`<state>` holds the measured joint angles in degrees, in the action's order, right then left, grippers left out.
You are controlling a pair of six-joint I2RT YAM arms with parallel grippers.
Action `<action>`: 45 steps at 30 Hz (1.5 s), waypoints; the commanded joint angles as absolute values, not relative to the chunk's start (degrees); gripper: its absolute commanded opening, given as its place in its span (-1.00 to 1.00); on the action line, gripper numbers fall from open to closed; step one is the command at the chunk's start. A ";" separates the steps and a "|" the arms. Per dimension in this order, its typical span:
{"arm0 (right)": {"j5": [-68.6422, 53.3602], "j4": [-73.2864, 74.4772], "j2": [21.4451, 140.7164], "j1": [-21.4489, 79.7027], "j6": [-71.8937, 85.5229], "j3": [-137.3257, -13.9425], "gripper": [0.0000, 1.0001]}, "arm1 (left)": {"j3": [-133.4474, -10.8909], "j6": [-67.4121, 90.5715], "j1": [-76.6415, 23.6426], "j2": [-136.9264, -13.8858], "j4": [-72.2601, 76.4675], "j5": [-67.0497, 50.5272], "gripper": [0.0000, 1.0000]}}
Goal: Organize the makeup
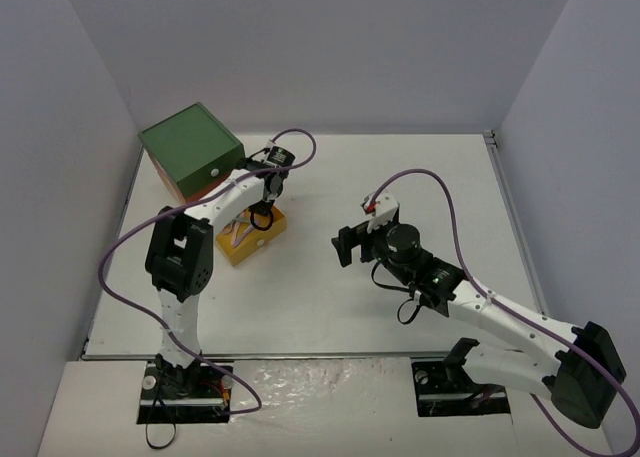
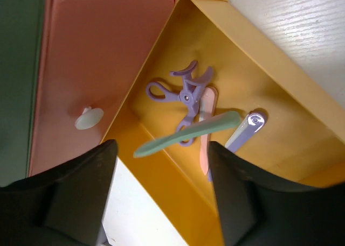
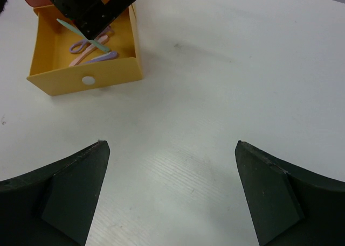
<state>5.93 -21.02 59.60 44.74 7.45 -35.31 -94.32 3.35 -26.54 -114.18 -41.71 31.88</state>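
Black left gripper (image 2: pixel 161 145), jaws apart, hovers above a thin teal stick (image 2: pixel 188 133) and yellow plastic drawer (image 2: pixel 280 100); right gripper (image 3: pixel 170 143) gapes wide.

Drawer: yellow open plastic drawer (image 1: pixel 250 239) on white table (image 1: pixel 400 167), just before green-topped box (image 1: pixel 190 147).
In drawer: purple scissor-shaped curler (image 2: pixel 180 90) beside pink flat stick (image 2: pixel 206 122), lilac clip (image 2: pixel 245 128) right of it; teal thin tool (image 2: pixel 188 133) across the first two.
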 commanded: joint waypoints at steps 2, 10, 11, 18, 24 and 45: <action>8.26 -22.55 55.96 43.54 7.01 -34.32 1.00 | -98.18 9.64 -28.58 -103.95 -44.19 27.63 0.42; 8.32 -21.88 53.58 42.27 7.77 -33.37 1.00 | -84.73 27.21 -34.34 -91.58 -40.20 11.30 0.47; 8.29 -21.88 53.44 42.19 7.88 -33.25 1.00 | -84.29 28.28 -34.54 -91.49 -39.99 11.08 0.49; 7.68 -21.68 52.50 41.20 8.81 -32.01 1.00 | -73.59 30.47 -39.08 -93.15 -33.61 6.00 0.64; 7.21 -21.80 51.96 40.71 8.97 -31.33 1.00 | -74.43 26.15 -38.82 -99.01 -33.04 7.96 0.73; 5.62 -23.16 51.64 39.48 9.32 -29.73 1.00 | -82.21 19.21 -31.96 -108.45 -35.66 20.85 0.75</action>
